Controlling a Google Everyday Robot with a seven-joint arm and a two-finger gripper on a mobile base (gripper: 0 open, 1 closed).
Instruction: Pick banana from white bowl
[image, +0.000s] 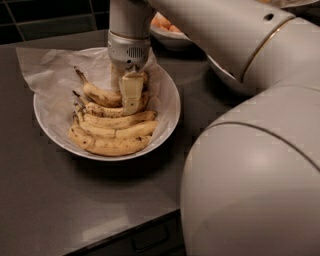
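Gripper (131, 96) low inside wide, shallow, paper-lined white bowl (170, 107), at right end of curved, brown-speckled yellow banana (100, 95); banana's long axis left-right, stem far-left. Grip state: cannot tell.

Dimly and warmly lit from above, with soft sheen along the pale arm (235, 45) and dull glare on the grey counter (85, 215). Darkest behind the white bowl (168, 120) and under its near rim. Brightest on the gripper (128, 97), down in the bowl over the bananas (115, 136).

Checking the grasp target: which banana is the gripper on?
The rearmost banana, curved, stem pointing up-left; the gripper sits over its stemless end. The others lie nearer the front.
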